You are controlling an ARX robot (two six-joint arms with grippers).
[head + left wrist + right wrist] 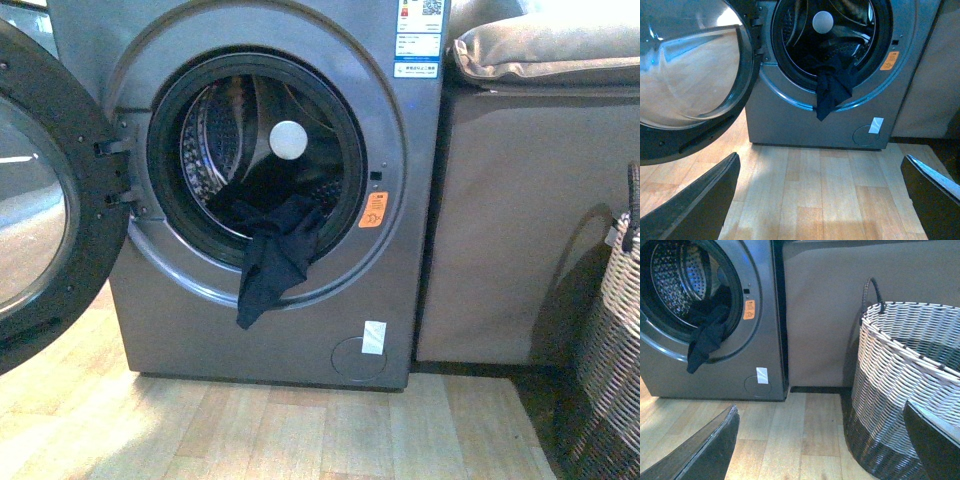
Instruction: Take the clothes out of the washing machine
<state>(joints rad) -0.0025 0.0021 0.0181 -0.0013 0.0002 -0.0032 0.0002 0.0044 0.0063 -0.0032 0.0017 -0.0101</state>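
The grey washing machine (300, 330) stands with its door (40, 200) swung open to the left. Dark navy clothes (275, 255) hang out of the porthole over the lower rim; the same clothes (832, 90) (705, 340) show in both wrist views. Neither arm appears in the front view. My left gripper (822, 200) is open above the wooden floor, well back from the machine, with nothing between its fingers (695, 205). Beside the basket, over the floor, my right gripper (822, 440) is open and holds nothing.
A woven grey-and-black wicker basket (910, 385) (615, 350) stands on the floor right of the machine. A beige cabinet (500, 220) with a cushion (550, 45) on top sits between them. The open door juts out at the left.
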